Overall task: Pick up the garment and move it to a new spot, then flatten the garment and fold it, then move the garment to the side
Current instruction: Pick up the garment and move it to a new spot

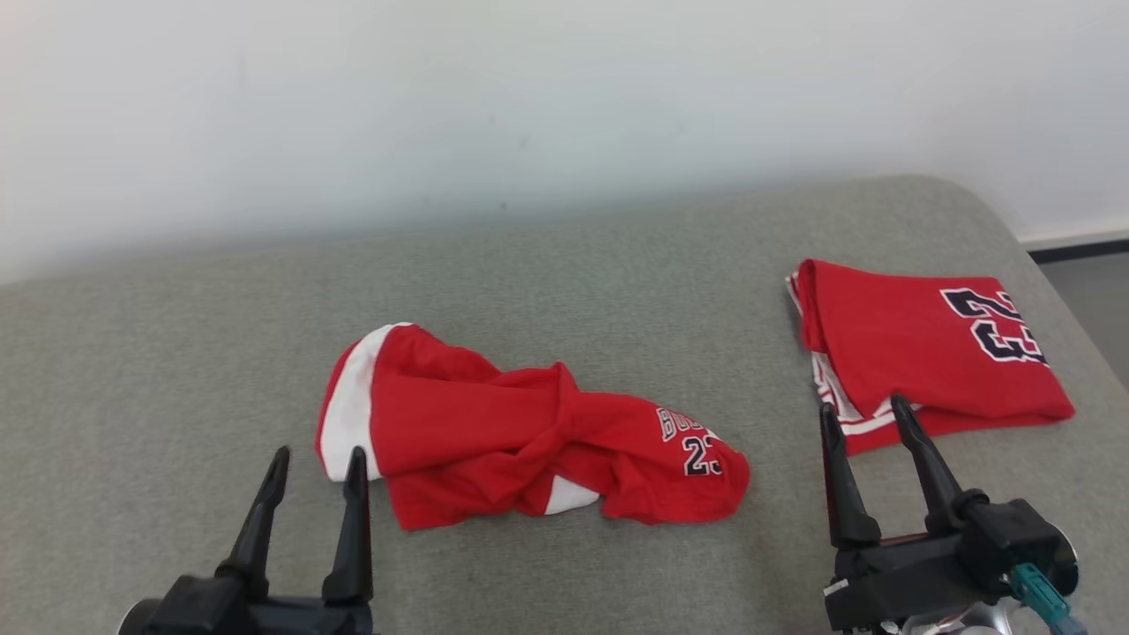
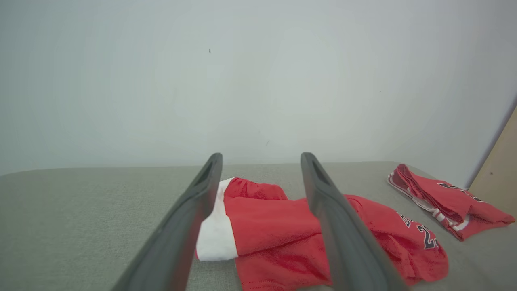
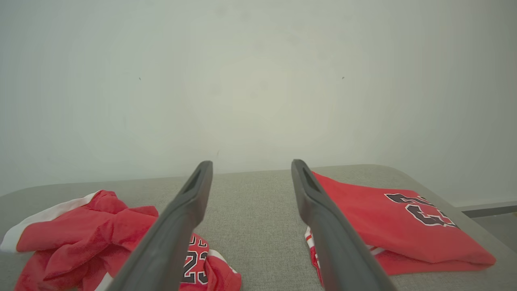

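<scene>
Garment (image 1: 494,432), red with white trim, lies crumpled mid-tabletop (image 1: 176,353). The left end effector (image 1: 317,454) sits just beside its white edge, fingers spread and empty. The right end effector (image 1: 863,407), also spread and empty, is near a folded jersey (image 1: 926,353) further right.

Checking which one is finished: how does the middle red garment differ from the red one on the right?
The middle garment lies crumpled and twisted; the right garment is folded flat. The middle one shows a broad white band; the right one only thin striped trim. The middle one's number is small, the right one's large. Both are red, numbered 23, on the grey surface.
</scene>
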`<state>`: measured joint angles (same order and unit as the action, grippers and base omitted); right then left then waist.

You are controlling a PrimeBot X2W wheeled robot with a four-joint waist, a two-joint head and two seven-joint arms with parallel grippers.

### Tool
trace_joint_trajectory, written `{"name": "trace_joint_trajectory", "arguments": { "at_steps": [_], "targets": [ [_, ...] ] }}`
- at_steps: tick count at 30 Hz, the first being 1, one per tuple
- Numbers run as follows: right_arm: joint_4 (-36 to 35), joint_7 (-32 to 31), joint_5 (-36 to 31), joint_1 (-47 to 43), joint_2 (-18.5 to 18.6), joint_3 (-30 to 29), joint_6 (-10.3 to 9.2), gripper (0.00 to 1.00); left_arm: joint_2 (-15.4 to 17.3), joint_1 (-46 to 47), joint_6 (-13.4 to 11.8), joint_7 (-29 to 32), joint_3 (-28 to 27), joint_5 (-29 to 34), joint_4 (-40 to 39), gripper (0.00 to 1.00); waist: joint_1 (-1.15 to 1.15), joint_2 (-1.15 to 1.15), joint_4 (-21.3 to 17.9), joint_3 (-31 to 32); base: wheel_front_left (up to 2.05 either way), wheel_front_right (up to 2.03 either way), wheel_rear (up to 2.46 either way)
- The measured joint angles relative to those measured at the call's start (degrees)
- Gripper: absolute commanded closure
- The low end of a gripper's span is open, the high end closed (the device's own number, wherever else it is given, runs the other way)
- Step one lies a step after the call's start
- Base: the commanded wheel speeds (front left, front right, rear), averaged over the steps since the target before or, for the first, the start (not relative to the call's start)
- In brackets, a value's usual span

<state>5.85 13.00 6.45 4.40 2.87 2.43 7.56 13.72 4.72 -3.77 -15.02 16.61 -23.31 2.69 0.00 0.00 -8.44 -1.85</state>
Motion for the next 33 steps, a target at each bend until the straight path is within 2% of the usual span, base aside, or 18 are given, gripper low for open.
{"name": "trace_joint_trajectory", "arguments": {
  "at_steps": [6, 11, 15, 20, 33],
  "targets": [
    [2.21, 1.26, -1.09, -2.01, 0.02, -1.01, 0.00, 0.00, -3.38, -7.97, 2.80, 0.00, -7.34, 4.65, -5.93, 0.00, 0.00, 0.00, 3.80, 1.16, 0.00, 0.00, 0.00],
    [3.48, 1.66, -3.43, -3.32, 0.00, -0.82, 0.00, 0.00, -5.70, -11.50, 5.66, -0.01, -13.67, 6.94, -6.12, 0.00, 0.00, 0.00, 6.52, 2.08, 0.00, 0.00, 0.00],
    [4.13, 1.75, -4.08, -3.93, 0.00, -1.20, 0.00, 0.00, -7.11, -13.84, 6.87, -0.01, -16.91, 8.94, -5.00, 0.00, 0.00, 0.00, 7.68, 3.14, 0.00, 0.00, 0.00],
    [4.69, 1.93, -4.57, -4.71, 0.00, -1.14, 0.00, 0.00, -8.40, -16.51, 8.31, -0.01, -18.81, 10.68, -1.99, 0.00, -0.01, 0.00, 7.72, 4.11, 0.00, 0.00, 0.00],
    [4.78, 1.99, -4.46, -4.71, 0.01, -1.03, 0.00, 0.00, -9.80, -16.47, 9.82, -0.01, -19.65, 12.58, -1.82, 0.00, 0.00, 0.00, 6.85, 3.63, 0.00, 0.00, 0.00]
  ]
}}
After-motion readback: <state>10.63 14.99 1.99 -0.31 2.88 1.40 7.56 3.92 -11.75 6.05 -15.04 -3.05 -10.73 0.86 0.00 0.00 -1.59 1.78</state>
